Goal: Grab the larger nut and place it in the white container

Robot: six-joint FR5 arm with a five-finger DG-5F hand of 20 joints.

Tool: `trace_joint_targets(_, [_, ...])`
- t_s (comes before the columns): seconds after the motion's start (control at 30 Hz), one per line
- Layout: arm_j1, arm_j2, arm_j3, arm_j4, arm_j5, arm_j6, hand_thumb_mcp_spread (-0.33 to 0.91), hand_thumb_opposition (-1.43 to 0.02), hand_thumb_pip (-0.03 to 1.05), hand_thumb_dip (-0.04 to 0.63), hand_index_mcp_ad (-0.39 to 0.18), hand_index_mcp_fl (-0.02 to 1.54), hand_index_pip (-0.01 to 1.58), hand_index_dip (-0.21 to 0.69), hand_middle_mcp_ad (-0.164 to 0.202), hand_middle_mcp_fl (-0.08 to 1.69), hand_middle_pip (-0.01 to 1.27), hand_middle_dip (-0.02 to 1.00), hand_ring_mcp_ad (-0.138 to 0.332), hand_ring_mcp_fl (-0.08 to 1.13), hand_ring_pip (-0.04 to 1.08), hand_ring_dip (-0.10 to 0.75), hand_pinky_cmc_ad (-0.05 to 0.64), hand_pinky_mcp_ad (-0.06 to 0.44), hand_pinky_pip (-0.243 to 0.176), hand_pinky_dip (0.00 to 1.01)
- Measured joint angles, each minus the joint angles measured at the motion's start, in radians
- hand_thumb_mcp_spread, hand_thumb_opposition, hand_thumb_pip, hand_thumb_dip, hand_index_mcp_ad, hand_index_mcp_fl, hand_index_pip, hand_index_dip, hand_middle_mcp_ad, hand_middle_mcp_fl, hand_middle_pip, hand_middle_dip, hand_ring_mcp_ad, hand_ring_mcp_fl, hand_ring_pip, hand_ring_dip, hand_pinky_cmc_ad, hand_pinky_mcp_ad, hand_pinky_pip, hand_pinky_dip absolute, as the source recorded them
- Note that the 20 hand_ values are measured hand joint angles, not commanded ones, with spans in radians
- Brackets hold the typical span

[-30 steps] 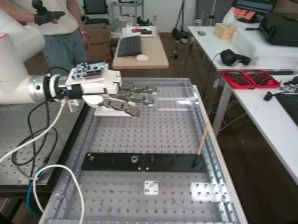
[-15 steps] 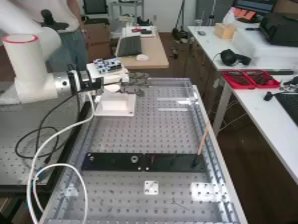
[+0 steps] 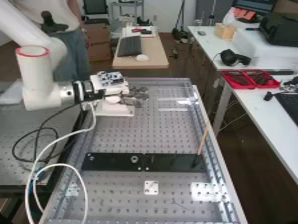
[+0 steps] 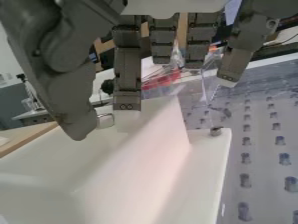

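The hand (image 4: 74, 107) is drawn in narrow, with the larger nut (image 4: 105, 120) apparently pinched between its thumb and the nearest finger; the other fingers extend nearly straight beside them. Directly beneath the hand is the white container (image 3: 121, 112), its walls rising toward the palm. The black bar (image 3: 110, 166) lies well apart from the hand, toward the near end of the tabletop (image 3: 123, 137), bearing the smaller nut (image 3: 91, 158) and the bearing (image 3: 134, 159). Grabbing and carrying look done, so the step in hand is placing. Next calls for checking that the pinch sits inside the container's walls, lowering a little if there is room, then parting thumb and finger so the nut drops cleanly. Let go too near the rim, it could strike the edge and bounce onto the perforated surface beside it.
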Motion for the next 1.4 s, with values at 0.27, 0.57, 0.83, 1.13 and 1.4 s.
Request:
trace_joint_targets(0.27, [0.006,0.023,-0.006,-0.027,0.016,-0.004,0.33,-0.81,0.87,0.171,-0.140,0.10,1.55,-0.030,0.073,-0.01,0.12,0.13,0.145,0.00,0.29,0.045,0.312,0.278,-0.105,0.76])
trace_joint_targets(0.57, [0.007,0.091,-0.029,-0.057,0.021,0.008,0.29,-0.81,0.88,0.171,-0.154,0.01,1.55,-0.166,0.072,-0.01,0.12,0.11,0.145,0.00,0.33,0.023,0.316,0.278,-0.105,0.86])
trace_joint_targets(0.83, [0.007,0.171,-0.021,-0.064,0.089,0.051,0.25,-0.81,0.91,0.190,-0.155,0.01,1.55,-0.199,0.072,-0.01,0.12,0.10,0.145,0.00,0.33,0.016,0.316,0.278,-0.105,0.88])
trace_joint_targets(1.13, [-0.076,0.290,0.167,-0.238,0.216,0.118,0.14,-0.81,0.75,0.188,-0.155,0.02,1.06,-0.204,0.072,-0.01,0.12,0.13,0.145,0.00,0.23,0.024,0.316,0.295,-0.105,0.87])
trace_joint_targets(1.4, [-0.155,0.329,0.303,-0.441,0.259,0.065,0.09,-0.81,0.67,0.143,-0.152,0.02,0.48,-0.133,0.075,0.04,0.13,0.22,0.175,0.00,0.14,0.075,0.363,0.342,-0.122,0.72])
